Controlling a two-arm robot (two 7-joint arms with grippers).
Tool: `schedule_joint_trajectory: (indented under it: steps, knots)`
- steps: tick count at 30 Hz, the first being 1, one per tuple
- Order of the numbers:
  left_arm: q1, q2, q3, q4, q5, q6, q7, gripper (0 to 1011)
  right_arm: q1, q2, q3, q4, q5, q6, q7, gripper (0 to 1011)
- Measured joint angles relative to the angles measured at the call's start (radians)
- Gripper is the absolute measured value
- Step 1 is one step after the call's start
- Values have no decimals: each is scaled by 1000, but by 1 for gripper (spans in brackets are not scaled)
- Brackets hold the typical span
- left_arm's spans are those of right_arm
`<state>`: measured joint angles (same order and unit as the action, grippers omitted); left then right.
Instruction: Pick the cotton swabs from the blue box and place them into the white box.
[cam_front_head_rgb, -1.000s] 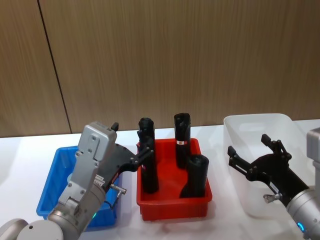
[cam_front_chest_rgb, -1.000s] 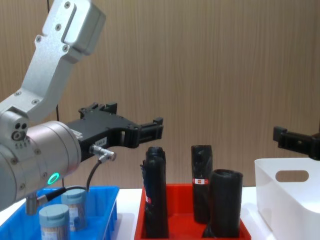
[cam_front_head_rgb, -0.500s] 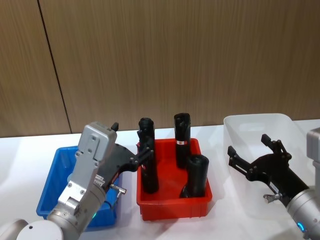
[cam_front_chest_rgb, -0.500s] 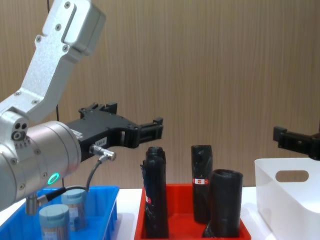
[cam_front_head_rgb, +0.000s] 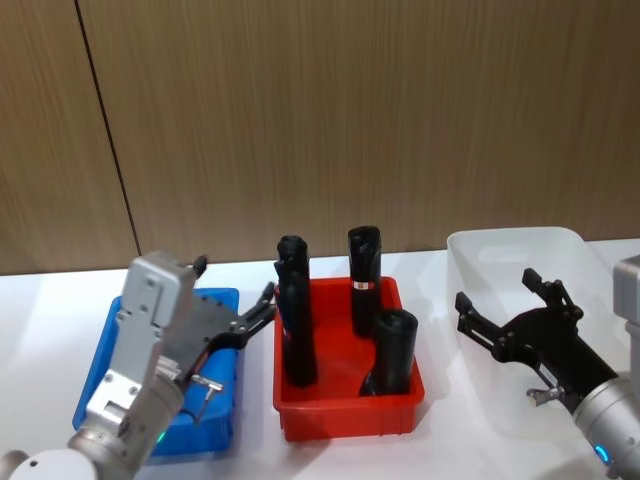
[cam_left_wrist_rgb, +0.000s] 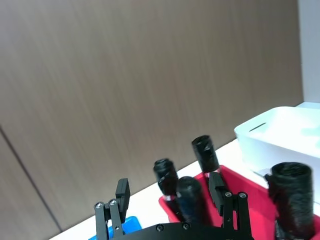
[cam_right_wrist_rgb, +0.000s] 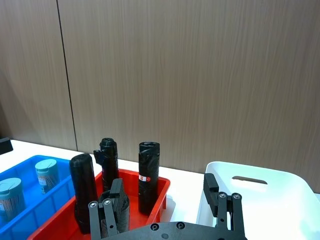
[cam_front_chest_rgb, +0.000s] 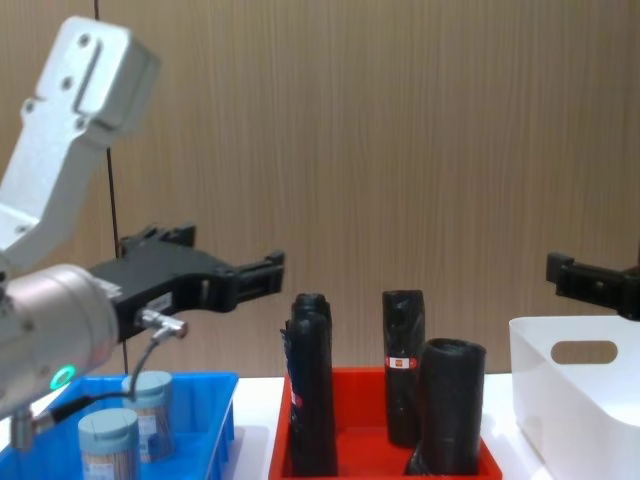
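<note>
Two cotton swabs tubs (cam_front_chest_rgb: 108, 436) (cam_front_chest_rgb: 150, 396) with pale grey-blue lids stand in the blue box (cam_front_chest_rgb: 196, 382) at the left; the right wrist view shows the cotton swabs (cam_right_wrist_rgb: 46, 172) too. My left gripper (cam_front_head_rgb: 235, 282) hangs open and empty above the blue box (cam_front_head_rgb: 218, 402), well above the tubs, its fingers pointing toward the red bin. In the chest view the left gripper (cam_front_chest_rgb: 232, 252) is level above the tubs. My right gripper (cam_front_head_rgb: 495, 290) is open and empty, held in front of the white box (cam_front_head_rgb: 510, 255) at the right.
A red bin (cam_front_head_rgb: 345, 415) between the two boxes holds several tall black rolls (cam_front_head_rgb: 296, 325). A wooden wall panel stands right behind the table. White tabletop shows in front of the bins.
My left arm has swung left and back, carrying its open gripper away from the red bin to above the blue box. The right arm has not moved.
</note>
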<state>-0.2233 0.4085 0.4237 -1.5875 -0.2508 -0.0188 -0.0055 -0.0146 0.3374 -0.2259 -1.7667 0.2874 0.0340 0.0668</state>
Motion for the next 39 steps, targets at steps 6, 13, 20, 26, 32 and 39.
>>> schedule_joint_trajectory:
  steps: [6, 13, 20, 26, 32, 39]
  knots:
    - [6, 9, -17, 28, -52, 0, 17, 1004, 0, 0, 0, 0, 0, 0, 0, 1002]
    - [7, 13, -35, 57, -113, 36, 31, 1004, 0, 0, 0, 0, 0, 0, 0, 1002]
    - [3, 15, -52, 79, -168, 103, 47, 1004, 0, 0, 0, 0, 0, 0, 0, 1002]
    - [-3, 15, -63, 89, -203, 165, 59, 1004, 0, 0, 0, 0, 0, 0, 0, 1002]
    - [-8, 15, -73, 92, -226, 218, 76, 1004, 0, 0, 0, 0, 0, 0, 0, 1002]
    - [-10, 14, -83, 89, -246, 266, 110, 1003, 0, 0, 0, 0, 0, 0, 0, 1002]
